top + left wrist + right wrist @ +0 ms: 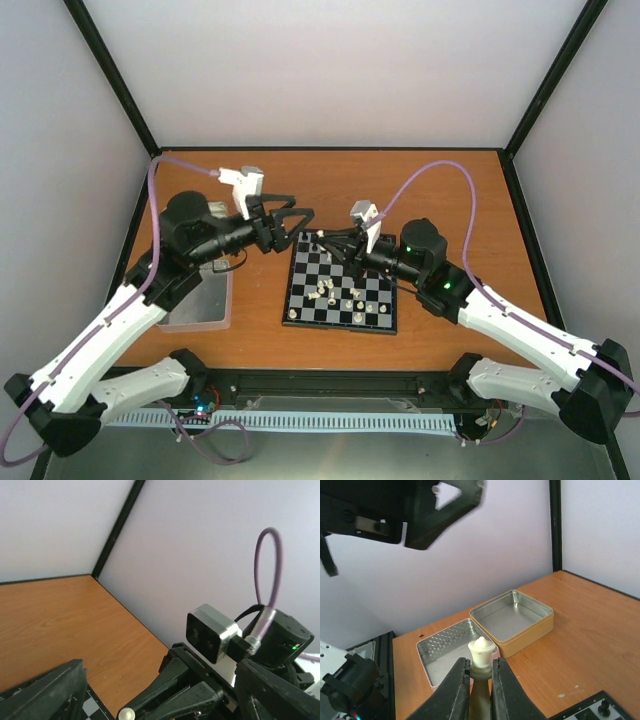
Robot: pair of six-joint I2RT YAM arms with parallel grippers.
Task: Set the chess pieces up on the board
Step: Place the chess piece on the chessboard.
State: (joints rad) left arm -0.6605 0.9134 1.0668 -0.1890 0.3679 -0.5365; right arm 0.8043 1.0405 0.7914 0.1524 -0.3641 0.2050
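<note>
The board (306, 300) lies in the middle of the table with several cream-white chess pieces (326, 291) scattered on it and a black piece (318, 235) at its far left corner. My right gripper (328, 243) hovers over that corner, shut on a cream-white piece with a crown top (481, 652), held upright between the fingers (457, 690). My left gripper (298, 225) is open and empty just left of the board's far corner, facing the right gripper. In the left wrist view its fingers (50, 692) stand wide apart, and the held piece's top (126, 713) shows.
An open gold tin (530, 630) and an embossed metal lid (437, 650) lie side by side on the table left of the board. The lid also shows under my left arm in the top view (200, 305). The right wrist camera (212, 632) is close ahead of my left gripper.
</note>
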